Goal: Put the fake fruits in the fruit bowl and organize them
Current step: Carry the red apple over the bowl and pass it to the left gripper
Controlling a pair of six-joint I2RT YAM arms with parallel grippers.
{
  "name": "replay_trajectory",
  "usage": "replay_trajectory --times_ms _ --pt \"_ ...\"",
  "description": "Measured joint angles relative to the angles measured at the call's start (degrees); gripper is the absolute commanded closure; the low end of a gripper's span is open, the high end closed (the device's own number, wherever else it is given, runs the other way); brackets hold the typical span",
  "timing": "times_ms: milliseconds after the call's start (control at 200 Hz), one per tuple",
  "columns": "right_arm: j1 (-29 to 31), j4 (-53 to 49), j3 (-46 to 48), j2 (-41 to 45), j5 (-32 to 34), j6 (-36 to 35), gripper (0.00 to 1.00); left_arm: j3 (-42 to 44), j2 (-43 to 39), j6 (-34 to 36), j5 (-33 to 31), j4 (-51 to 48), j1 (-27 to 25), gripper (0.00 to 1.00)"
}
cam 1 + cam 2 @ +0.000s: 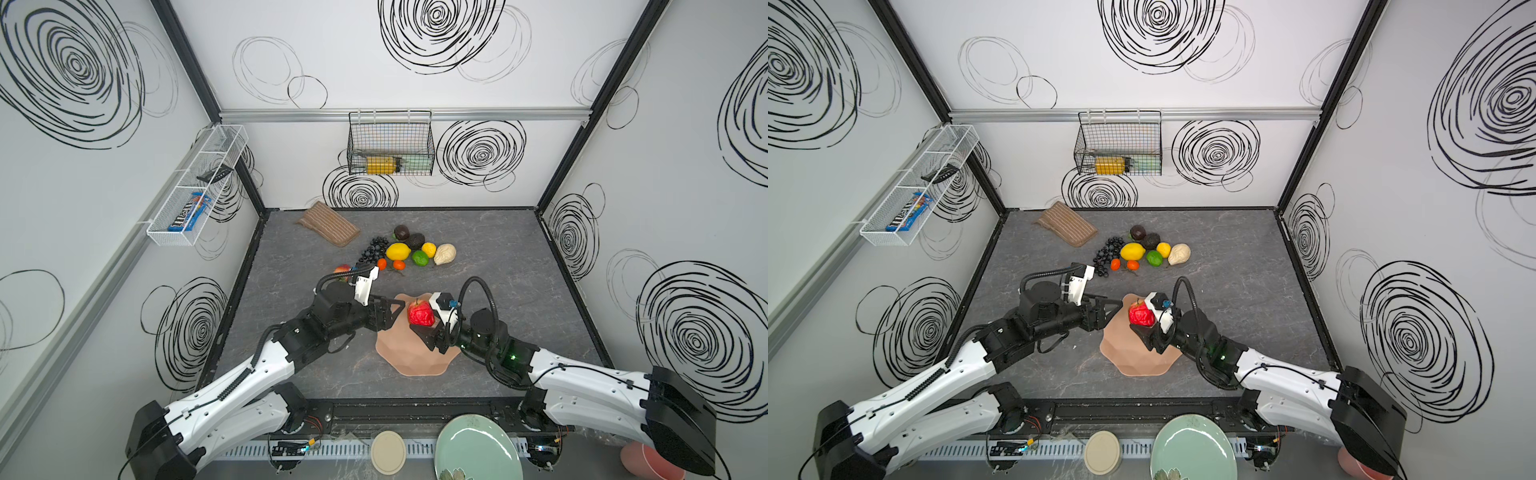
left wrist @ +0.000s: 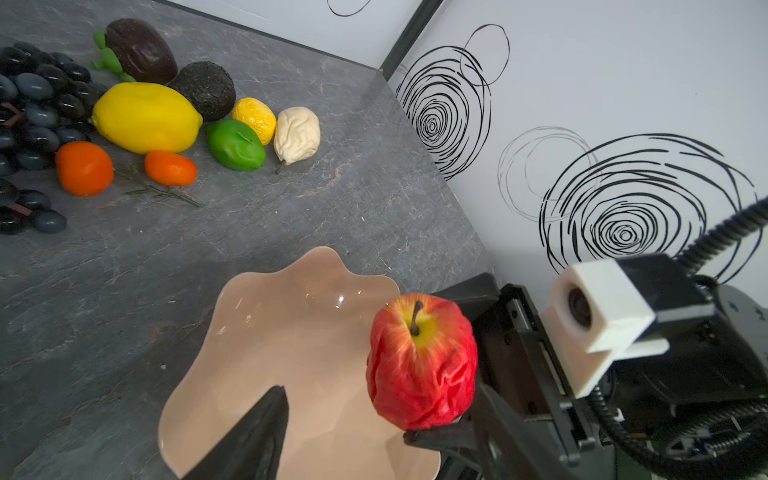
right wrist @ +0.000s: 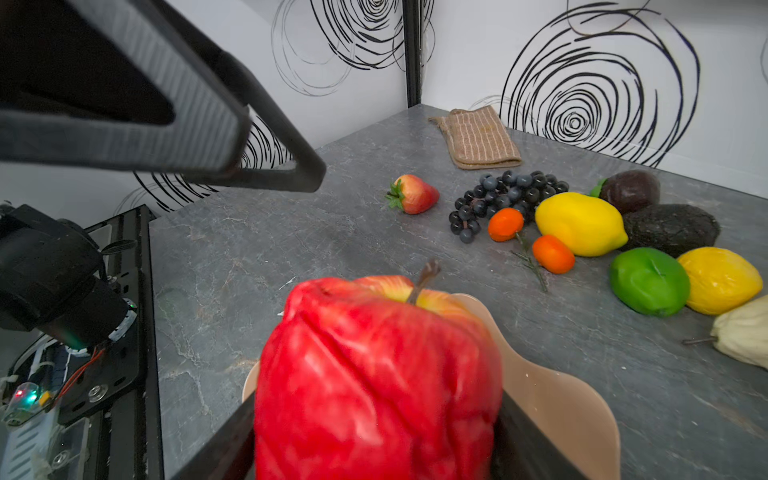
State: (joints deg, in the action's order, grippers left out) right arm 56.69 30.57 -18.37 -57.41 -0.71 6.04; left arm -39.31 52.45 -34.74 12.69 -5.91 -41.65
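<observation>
– Quickly, right hand [image 1: 424,318]?
– Closed on the red apple [image 1: 420,312], stem up, holding it over the far part of the fruit bowl [image 1: 415,361]
– Left hand [image 1: 392,313]?
– Jaws apart, nothing in them, just beside the apple over the bowl's left rim
– Bowl?
– On the surface [image 1: 498,291], front middle, between both arms
– Other fruits?
– Clustered beyond the bowl: grape bunch [image 1: 374,249], lemon [image 1: 398,251], lime [image 1: 420,258], two tangerines [image 2: 84,168], dark avocado, eggplant, beige pear [image 1: 444,254]; strawberry [image 3: 413,194] sits apart, left of the grapes
</observation>
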Motion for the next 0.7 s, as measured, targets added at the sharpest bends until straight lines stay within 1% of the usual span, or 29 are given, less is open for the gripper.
replay_trajectory --times_ms 140,340,505,700 --pt "3.85 4.52 2.73 -0.31 2.73 -3.85 0.31 -1.42 0.79 0.26 2.27 -1.38 -0.76 0.37" --pt "7.56 9.16 3.13 -1.68 6.86 -7.82 0.31 -3.21 3.15 0.63 4.02 -2.78 -2.82 0.48" --pt "9.03 10.08 3.13 -2.64 9.22 -9.68 0.30 -4.33 5.51 1.29 4.04 -4.66 -4.42 0.58" --pt "9.55 10.45 3.13 -3.02 10.67 -10.64 0.31 -4.55 6.29 1.79 3.67 -4.87 -5.05 0.64"
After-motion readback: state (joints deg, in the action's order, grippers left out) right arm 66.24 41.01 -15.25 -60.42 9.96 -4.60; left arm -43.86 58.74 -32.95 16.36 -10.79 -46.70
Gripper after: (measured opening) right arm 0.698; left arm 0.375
